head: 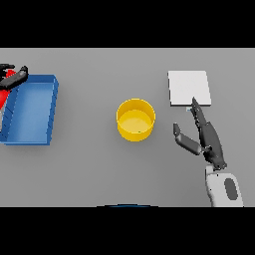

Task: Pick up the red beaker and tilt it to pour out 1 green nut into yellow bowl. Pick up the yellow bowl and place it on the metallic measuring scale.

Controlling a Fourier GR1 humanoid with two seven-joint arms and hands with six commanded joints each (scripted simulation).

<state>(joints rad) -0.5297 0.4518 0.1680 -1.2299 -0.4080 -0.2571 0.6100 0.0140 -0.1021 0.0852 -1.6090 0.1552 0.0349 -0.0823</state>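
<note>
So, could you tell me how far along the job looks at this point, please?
The pour looks done: a small green speck, likely the nut, lies in the round yellow bowl. The left hand grips the red beaker over at the blue rectangular tray. The open right hand sits beside the bowl. Still left: lifting the bowl onto the flat metallic scale.

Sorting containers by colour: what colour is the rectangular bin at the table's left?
The rectangular bin is blue, seen in the head view.
</note>
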